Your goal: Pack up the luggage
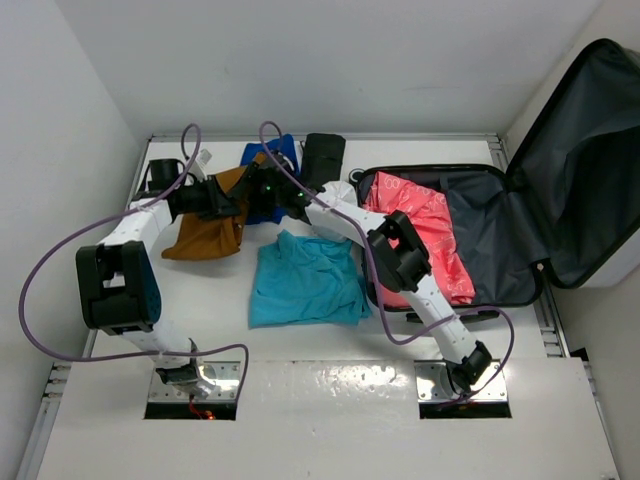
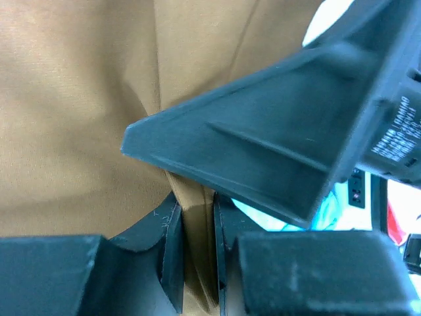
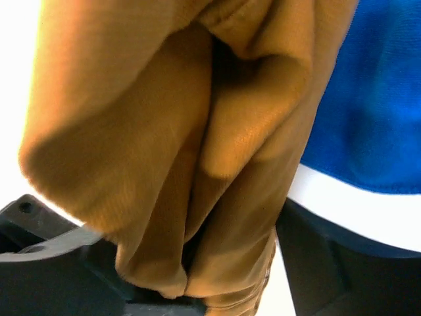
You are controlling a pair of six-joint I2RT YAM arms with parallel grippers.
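The luggage (image 1: pixel 497 232) is lying open by the counter's right edge, towards the far right corner. Its base is sitting flat, dark grey lining showing, while its lid is tilting up rightward. A coral-pink garment (image 1: pixel 432 238) is resting inside the base.

Loose clothes spread over a white table (image 1: pixel 215 295).

A mustard-brown garment (image 1: pixel 205 238) (image 2: pixel 79 99) (image 3: pixel 164 164) is bunched at the back left, with one end raised off the tabletop and overlapping a bright blue garment (image 1: pixel 280 158) (image 3: pixel 375 99). Just right of the blue one stands a black roll (image 1: pixel 323 160). A teal T-shirt (image 1: pixel 305 285) lies flat in the middle, and a coral-pink garment (image 1: pixel 435 235) lies well to the right.
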